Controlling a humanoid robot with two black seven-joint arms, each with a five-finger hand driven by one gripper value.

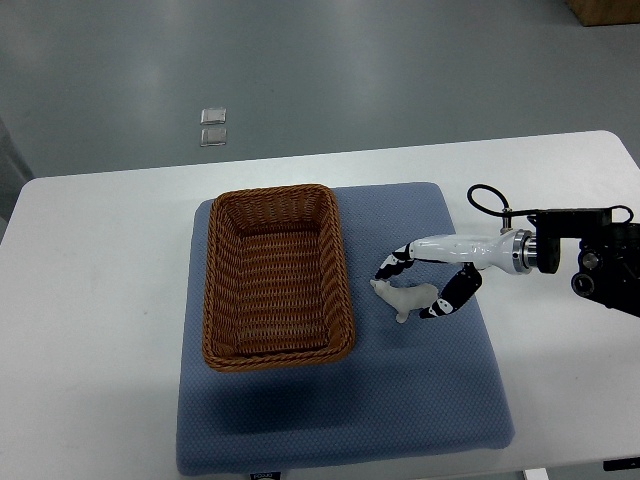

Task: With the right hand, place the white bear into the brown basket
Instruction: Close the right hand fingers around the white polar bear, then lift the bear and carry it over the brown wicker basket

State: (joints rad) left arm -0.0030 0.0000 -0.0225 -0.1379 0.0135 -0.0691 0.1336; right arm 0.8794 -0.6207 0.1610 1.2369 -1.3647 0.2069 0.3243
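— Wicker first: where does the basket [278,277] sit?

— On the left half of a blue mat [340,400], which lies on a white table [90,300]. It is brown, rectangular, long side running away from the robot, and nothing lies inside it.

— And the bear [405,297]?

— On the mat just right of the basket, near its right wall but apart from it. It is small and white, lying down, its head end toward the basket.

— Which hand is there?

— The right hand [430,285]; its arm comes in from the right edge, dark at the wrist with a black cable looped above it. The palm is white, the fingers [392,266] banded black and white.

— Does it hold the bear?

— The fingers curve around it — one set arcs over the far side toward the head, another bends down at the near side by the tail end. They bracket the bear closely, and the near one looks to touch it. Whether the grip is truly closed I cannot tell from this top view; the bear lies on the mat.

— The left arm?

— Out of view.

— Anything else?

— Two small clear packets [212,126] on the grey floor beyond the table's far edge, one just behind the other.
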